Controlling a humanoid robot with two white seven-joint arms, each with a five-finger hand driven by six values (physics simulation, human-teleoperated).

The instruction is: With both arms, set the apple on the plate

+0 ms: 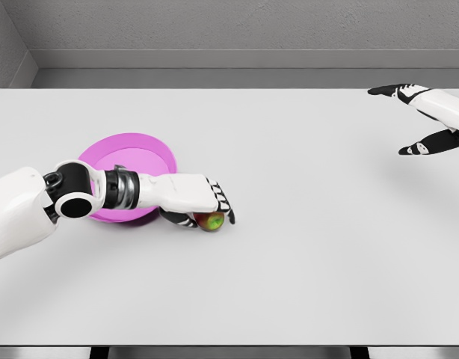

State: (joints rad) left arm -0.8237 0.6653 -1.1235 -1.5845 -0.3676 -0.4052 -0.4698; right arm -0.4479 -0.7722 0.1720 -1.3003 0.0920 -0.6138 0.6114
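Just right of pink plate (151, 149), left hand (199, 200) curls over apple (211, 221), clamped on it for lift; right hand (431, 120) hangs far right, fingers apart, w/ nothing held.

You're looking at a matt, smooth pale grey table (289, 284) with no grain or shine. The plate (132, 153) reads as smooth pink plastic with a soft sheen. The apple (211, 221) has glossy red-green skin. Both arms wear smooth white plastic-looking shells; the left hand (196, 198) has black fingertips, and a ribbed metal-like wrist ring.
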